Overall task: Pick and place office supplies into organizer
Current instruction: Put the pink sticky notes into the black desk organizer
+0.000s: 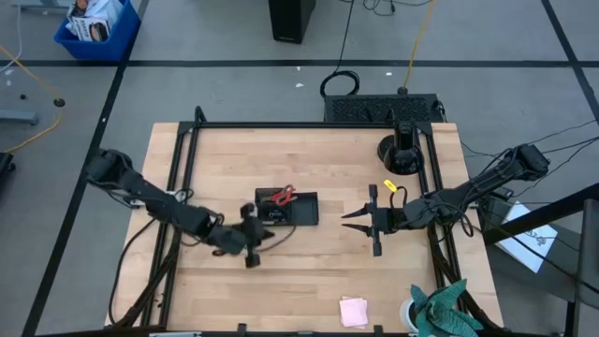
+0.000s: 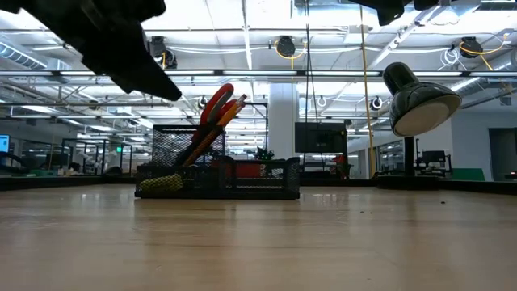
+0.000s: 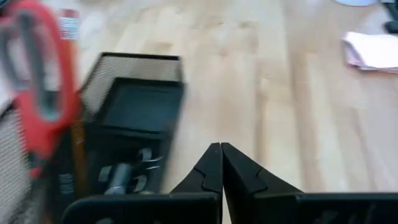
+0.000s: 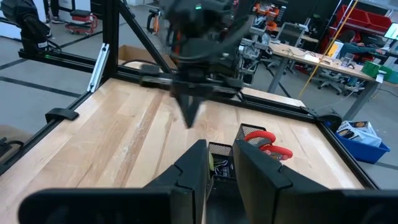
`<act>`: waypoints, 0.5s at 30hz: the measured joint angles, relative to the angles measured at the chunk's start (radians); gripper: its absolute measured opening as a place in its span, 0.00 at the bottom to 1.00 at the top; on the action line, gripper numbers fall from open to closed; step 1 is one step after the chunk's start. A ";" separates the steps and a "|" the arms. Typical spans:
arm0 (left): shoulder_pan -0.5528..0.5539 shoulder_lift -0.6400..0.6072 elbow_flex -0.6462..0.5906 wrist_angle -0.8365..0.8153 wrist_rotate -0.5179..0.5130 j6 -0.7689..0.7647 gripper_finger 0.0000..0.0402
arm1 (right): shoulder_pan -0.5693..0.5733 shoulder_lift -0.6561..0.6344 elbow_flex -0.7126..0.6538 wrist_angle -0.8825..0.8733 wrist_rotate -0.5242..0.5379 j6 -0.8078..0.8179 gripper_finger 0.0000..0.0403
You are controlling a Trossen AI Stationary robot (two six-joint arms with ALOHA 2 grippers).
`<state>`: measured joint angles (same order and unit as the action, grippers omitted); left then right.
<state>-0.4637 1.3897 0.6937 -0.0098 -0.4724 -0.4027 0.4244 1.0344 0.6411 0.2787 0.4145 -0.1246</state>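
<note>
Left gripper [image 1: 251,245] closed, empty, beside organizer [image 1: 298,208].

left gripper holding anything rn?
No. In the left wrist view the left gripper has its fingers pressed together with nothing between them, hanging beside the organizer.

Organizer: small black wire-mesh rectangular tray [image 1: 299,210], mid-table, slightly left of centre.
Scissors: red-handled pair [image 1: 278,196] standing tilted in the tray's left compartment.
Pencil: orange stick [image 2: 216,124] leaning beside the scissors.
Binder clips: small black metal clips [image 3: 127,176] inside the tray.
Sticky notes: pink square pad [image 1: 353,312] flat on the table's near edge, right of centre.
</note>
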 joint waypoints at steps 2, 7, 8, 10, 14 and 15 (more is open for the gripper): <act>-0.050 0.039 0.000 0.064 -0.030 0.002 0.01 | 0.000 0.000 0.000 0.000 0.000 0.000 0.18; -0.166 0.216 -0.001 0.351 -0.134 0.084 0.01 | 0.000 0.000 0.000 -0.001 0.000 0.000 0.18; -0.188 0.262 0.000 0.448 -0.164 0.131 0.01 | 0.000 0.000 0.000 -0.003 0.000 0.000 0.18; -0.229 0.354 0.000 0.632 -0.188 0.243 0.00 | 0.000 0.000 0.000 -0.003 0.000 0.000 0.18; -0.267 0.507 0.000 0.938 -0.157 0.391 0.01 | 0.000 0.000 0.000 -0.005 -0.001 -0.020 0.18; -0.269 0.536 0.000 0.979 -0.137 0.416 0.01 | 0.000 0.000 0.000 -0.007 -0.002 -0.021 0.18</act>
<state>-0.7328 1.9259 0.6937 0.9690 -0.6097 0.0128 0.4244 1.0347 0.6411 0.2717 0.4126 -0.1455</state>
